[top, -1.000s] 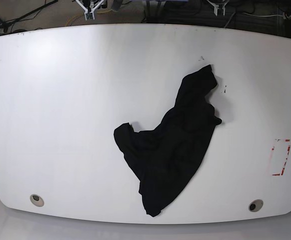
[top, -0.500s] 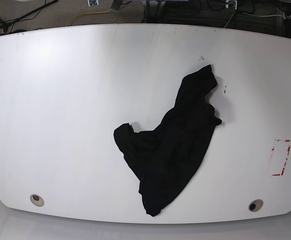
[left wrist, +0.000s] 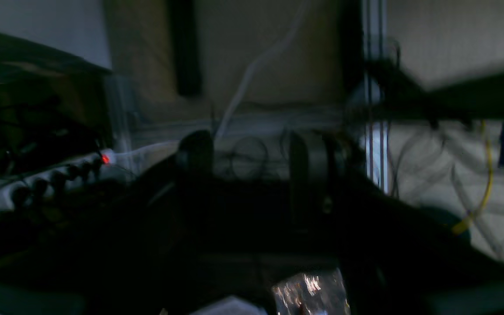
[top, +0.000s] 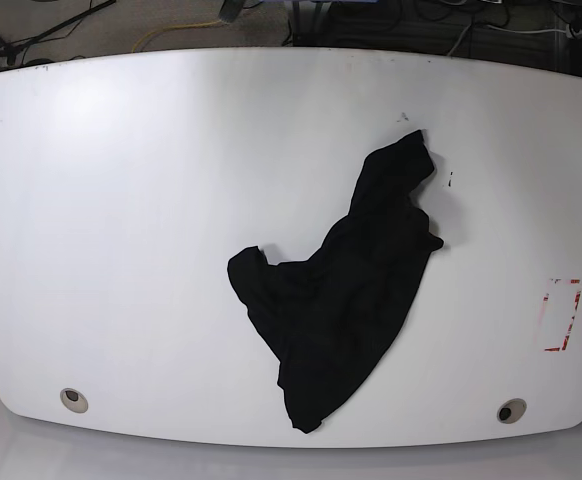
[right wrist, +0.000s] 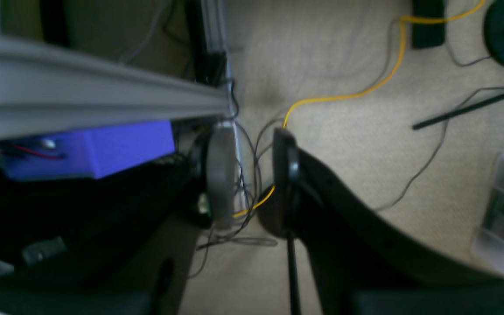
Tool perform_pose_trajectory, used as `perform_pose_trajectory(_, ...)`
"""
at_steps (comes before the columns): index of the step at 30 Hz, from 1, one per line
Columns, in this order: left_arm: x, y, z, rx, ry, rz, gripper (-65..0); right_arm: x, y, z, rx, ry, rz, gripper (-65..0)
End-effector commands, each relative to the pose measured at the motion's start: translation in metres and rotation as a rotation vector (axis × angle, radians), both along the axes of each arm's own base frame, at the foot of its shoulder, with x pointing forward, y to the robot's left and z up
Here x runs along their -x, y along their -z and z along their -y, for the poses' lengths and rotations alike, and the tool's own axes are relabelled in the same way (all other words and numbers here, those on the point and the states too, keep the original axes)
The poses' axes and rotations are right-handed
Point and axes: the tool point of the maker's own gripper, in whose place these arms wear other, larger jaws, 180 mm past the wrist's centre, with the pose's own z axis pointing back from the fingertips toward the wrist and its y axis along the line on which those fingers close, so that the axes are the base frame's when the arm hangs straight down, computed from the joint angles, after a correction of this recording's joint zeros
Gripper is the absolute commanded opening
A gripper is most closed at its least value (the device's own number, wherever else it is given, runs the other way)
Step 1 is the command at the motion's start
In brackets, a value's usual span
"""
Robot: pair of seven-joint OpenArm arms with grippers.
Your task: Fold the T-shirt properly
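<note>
The wide white table (top: 121,230) with its curved near edge fills the base view, and neither arm shows above it. On its right half lies the crumpled black cloth T-shirt (top: 336,300) — a bunched, unfolded heap running diagonally from a narrow end at the far right down to a pointed tip close to the near edge. A lobe of cloth sticks out to the left at its middle. Well to the right of it, near the table's right edge, sits a small red-and-white rectangular marking (top: 559,314). Two small round grommets are set in the near edge, one at the left (top: 72,400) and one at the right (top: 511,411).

The right pincer (right wrist: 252,173) hangs over beige carpet with a yellow cable (right wrist: 348,94) trailing across it — its jaws stand apart with nothing between them. The left pincer (left wrist: 252,159) appears dark and blurred before a tangle of wires; its two fingers are spread, released and empty.
</note>
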Motion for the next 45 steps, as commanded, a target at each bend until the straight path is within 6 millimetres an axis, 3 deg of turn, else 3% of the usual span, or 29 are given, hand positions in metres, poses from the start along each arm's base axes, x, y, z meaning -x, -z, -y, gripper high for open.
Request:
perform_pose_trajectory(1, -0.009, -0.024, -0.01, 0.006, -0.003, 0.06, -39.2, 0.001, -0.02, 0.004, 0.002, 0.013, 0.033, -51.2)
perform_pose_trajectory(9, -0.035, -0.073, -0.015, 0.055, -0.002, 0.169, -39.2, -0.018, -0.068, 0.015, 0.019, 0.037, 0.131, -51.2)
perform_pose_trajectory(14, -0.057, -0.102, -0.021, 0.054, -0.004, 0.252, -39.2, -0.041, -0.097, 0.023, 0.039, 0.045, 0.218, -51.2)
perform_pose_trajectory(19, -0.075, -0.123, -0.02, 0.065, -0.014, 0.322, -39.2, -0.059, -0.113, 0.027, 0.037, 0.064, 0.288, -51.2)
perform_pose_trajectory(24, -0.097, -0.148, 0.001, 0.19, 0.029, 0.41, -39.0, -0.096, -0.125, 0.03, 0.043, 0.003, 0.389, -51.2)
perform_pose_trajectory(34, -0.12, -0.159, 0.018, 0.251, 0.037, 0.486, -38.3, -0.152, -0.134, 0.031, 0.048, -0.012, 0.546, -50.6)
perform_pose_trajectory(36, -0.121, -0.158, 0.024, 0.268, 0.038, 0.489, -34.9, -0.163, -0.137, 0.028, 0.04, -0.027, 0.578, -50.4)
perform_pose_trajectory(39, -0.141, -0.162, 0.036, 0.299, 0.062, 0.546, -26.4, -0.179, -0.139, 0.02, 0.01, -0.072, 0.608, -50.4)
perform_pose_trajectory(45, -0.167, -0.158, 0.049, 0.329, 0.084, 0.573, -24.4, -0.212, -0.132, 0.014, 0.0, -0.156, 0.577, -50.4)
